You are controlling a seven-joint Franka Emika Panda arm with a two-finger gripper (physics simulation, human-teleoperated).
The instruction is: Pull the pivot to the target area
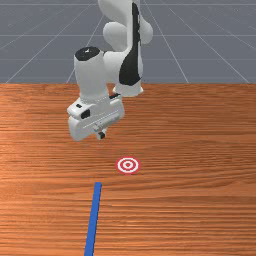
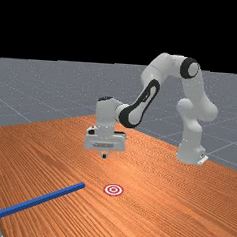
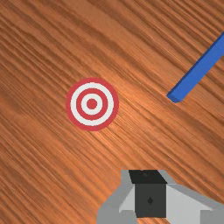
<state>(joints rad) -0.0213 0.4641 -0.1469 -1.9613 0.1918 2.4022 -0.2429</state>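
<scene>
Bright, fairly even light is falling across the wooden surface (image 1: 200,145) in all 3 views. In the wrist view, a pale, soft sheen is warming the grain beside the target (image 3: 92,104). The blue bar (image 3: 199,70) is showing a lighter top and darker side, suggesting light from above. Gentle grey shading is rounding the white arm (image 2: 191,140).

The table (image 1: 200,200) looks like wood, with fine streaked grain and a soft satin sheen. The bar (image 1: 93,217) appears to be smooth, matt plastic. The target (image 3: 92,104) looks flat and matt, like printed paper. The arm (image 2: 161,71) has smooth, plastic-like white shells with a faint gloss; the gripper (image 2: 104,155) has similar white housing and dull black fingertips (image 3: 150,203).
</scene>
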